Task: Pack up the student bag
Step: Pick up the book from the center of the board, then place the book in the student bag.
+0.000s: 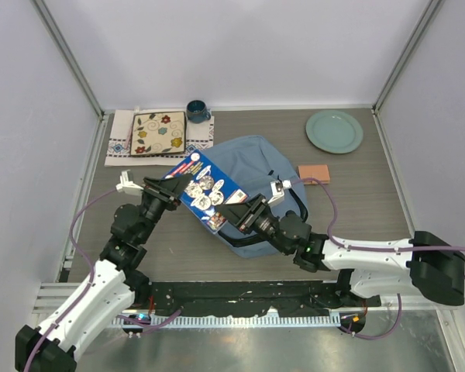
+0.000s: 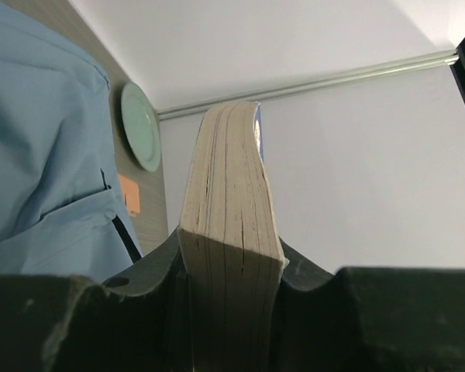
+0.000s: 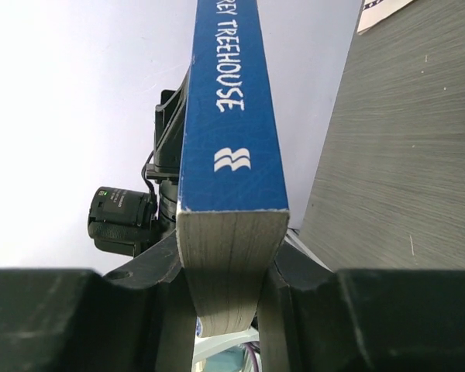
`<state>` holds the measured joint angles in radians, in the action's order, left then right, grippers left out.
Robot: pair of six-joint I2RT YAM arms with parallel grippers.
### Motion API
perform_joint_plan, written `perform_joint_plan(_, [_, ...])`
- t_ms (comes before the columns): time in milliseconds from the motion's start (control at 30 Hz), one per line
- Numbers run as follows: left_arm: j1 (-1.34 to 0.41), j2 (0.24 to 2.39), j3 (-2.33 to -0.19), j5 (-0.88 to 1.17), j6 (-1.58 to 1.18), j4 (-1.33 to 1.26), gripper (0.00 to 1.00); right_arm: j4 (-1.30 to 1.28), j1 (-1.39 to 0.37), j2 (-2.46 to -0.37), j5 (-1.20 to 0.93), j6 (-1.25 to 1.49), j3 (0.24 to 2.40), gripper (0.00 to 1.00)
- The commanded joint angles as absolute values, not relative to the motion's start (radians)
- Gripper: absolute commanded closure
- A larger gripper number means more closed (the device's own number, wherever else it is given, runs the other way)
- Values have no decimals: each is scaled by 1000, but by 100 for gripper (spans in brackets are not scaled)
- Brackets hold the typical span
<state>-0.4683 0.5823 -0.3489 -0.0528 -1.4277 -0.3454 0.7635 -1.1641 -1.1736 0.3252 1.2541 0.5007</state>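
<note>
The book (image 1: 207, 188) is clamped from two sides: its near right end by the right gripper (image 1: 234, 215), its left side by the left gripper (image 1: 173, 188). Its long axis is directed from far left to near right. The student bag (image 1: 256, 159) is found directly beneath and beyond it on the table (image 1: 356, 201). The bag's opening is hidden by the book.

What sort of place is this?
Likely a robot test booth: white panels on a metal frame enclose the table, where the left arm and right arm hold a book near a backpack.
</note>
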Motion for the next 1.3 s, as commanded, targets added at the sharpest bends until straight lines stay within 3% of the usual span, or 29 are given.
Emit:
perform_joint_plan(0, [-476,600,-368,58,-1405,-431,84,792,-1161,-1071,457,1212,485,99])
perform_joint_plan(67, [-476,629,-388,132,-1382,-423,60,726,-1161,-1013,488,1192,480,99])
perform_joint_plan(100, [-474,640,-396,170,-1332,-420,37,703,-1161,-993,497,1166,479,99])
perform_joint_plan(133, [-476,655,-432,208,-1292,-376,29,674,-1161,-967,506,1154,479,99])
perform_joint_plan(200, [-476,701,-498,303,-1171,-255,16,559,-1163,-884,551,1135,480,99])
perform_joint_plan(333, [-476,785,-665,408,-992,-3,2,364,-1161,-718,623,1106,465,99])
perform_joint_plan(467, [-509,856,-744,480,-827,135,0,110,-1161,-516,701,1091,466,99])
perform_joint_plan(633, [-728,934,-876,260,-632,348,0,-252,-1161,-258,891,1078,570,99])
perform_joint_plan(833, [-1020,1141,-1070,42,-427,533,0,-729,-1161,-209,997,1135,767,99])
perform_joint_plan(967, [-1121,1322,-1178,9,-350,583,1,-882,-1161,-186,1015,1201,834,99])
perform_joint_plan(1267, [-1164,1451,-1301,-63,-230,649,1,-997,-1161,-107,997,1298,838,99])
